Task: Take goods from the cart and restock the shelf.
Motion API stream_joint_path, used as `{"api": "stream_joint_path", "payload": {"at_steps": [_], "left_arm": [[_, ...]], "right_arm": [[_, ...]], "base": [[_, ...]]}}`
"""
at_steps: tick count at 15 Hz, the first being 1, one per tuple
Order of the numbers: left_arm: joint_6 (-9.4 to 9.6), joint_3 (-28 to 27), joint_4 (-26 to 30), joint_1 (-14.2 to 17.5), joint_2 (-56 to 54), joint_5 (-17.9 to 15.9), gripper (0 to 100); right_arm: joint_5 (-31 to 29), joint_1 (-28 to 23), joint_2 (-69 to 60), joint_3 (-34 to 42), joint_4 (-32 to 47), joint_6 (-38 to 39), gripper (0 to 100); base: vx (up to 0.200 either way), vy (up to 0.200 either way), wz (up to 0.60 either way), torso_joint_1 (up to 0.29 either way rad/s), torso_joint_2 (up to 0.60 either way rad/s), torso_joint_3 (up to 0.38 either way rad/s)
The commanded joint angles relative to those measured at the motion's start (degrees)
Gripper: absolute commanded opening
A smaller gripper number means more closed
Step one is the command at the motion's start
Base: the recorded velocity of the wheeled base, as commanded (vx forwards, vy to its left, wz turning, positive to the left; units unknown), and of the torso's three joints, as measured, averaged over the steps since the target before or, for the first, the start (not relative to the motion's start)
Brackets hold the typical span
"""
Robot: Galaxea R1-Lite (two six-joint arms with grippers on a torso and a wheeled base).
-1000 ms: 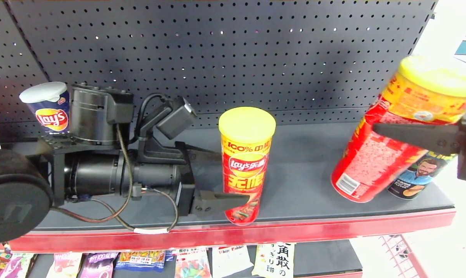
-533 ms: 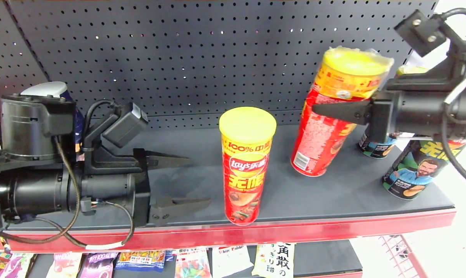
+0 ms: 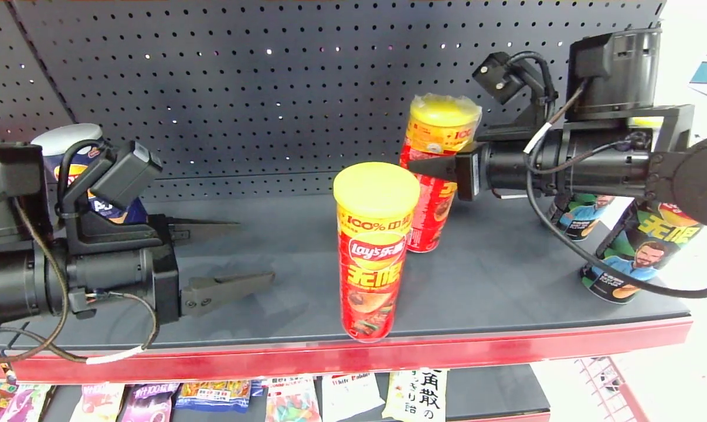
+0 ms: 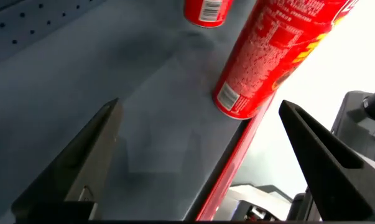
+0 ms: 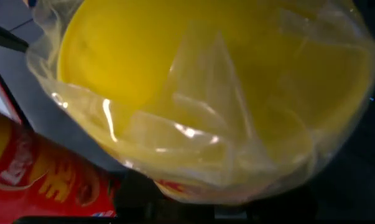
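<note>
A red chip can (image 3: 372, 258) with a yellow lid stands upright near the shelf's front edge. It also appears in the left wrist view as the red chip can (image 4: 268, 59). My left gripper (image 3: 254, 249) is open a hand's width to the left of it, holding nothing, and its fingers (image 4: 81, 168) are spread wide. Just behind and to the right of the first can, my right gripper (image 3: 434, 170) is shut on the upper part of a second red can (image 3: 427, 211). Its plastic-wrapped yellow lid (image 5: 206, 93) sits close to the wrist camera. The can's base is at shelf level; I cannot tell whether it touches.
A blue can with a white lid (image 3: 66, 152) stands at the back left behind my left arm. Dark green cans (image 3: 641, 252) stand at the right end. The pegboard wall (image 3: 306, 88) closes the back, and a red lip (image 3: 447, 351) runs along the front. Snack packs (image 3: 283, 401) hang below.
My left gripper has drawn back from the front can to the left. My right arm has carried the second can from the right to behind the front can and set it upright.
</note>
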Motion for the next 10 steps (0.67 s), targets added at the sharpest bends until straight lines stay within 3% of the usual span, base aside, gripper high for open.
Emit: {"api": "stream_joint_path", "payload": {"at_steps": [1, 5, 10], "left_arm": [[-0.03, 0.4, 0.0, 0.5, -0.7, -0.1, 100], [-0.03, 2.3, -0.1, 0.5, -1.3, -0.4, 100], [-0.03, 2.3, -0.1, 0.5, -1.0, -0.4, 100]], "right_arm": [[0.1, 0.8, 3.0, -1.7, 0.0, 0.0, 0], [0.1, 2.7, 7.6, -7.1, 0.0, 0.2, 0], [0.1, 3.6, 9.2, -8.3, 0.0, 0.3, 0]], "base": [[0.0, 0.0, 0.0, 0.0, 0.0, 0.0], [0.0, 0.0, 0.0, 0.0, 0.0, 0.0], [0.0, 0.0, 0.0, 0.0, 0.0, 0.0]]}}
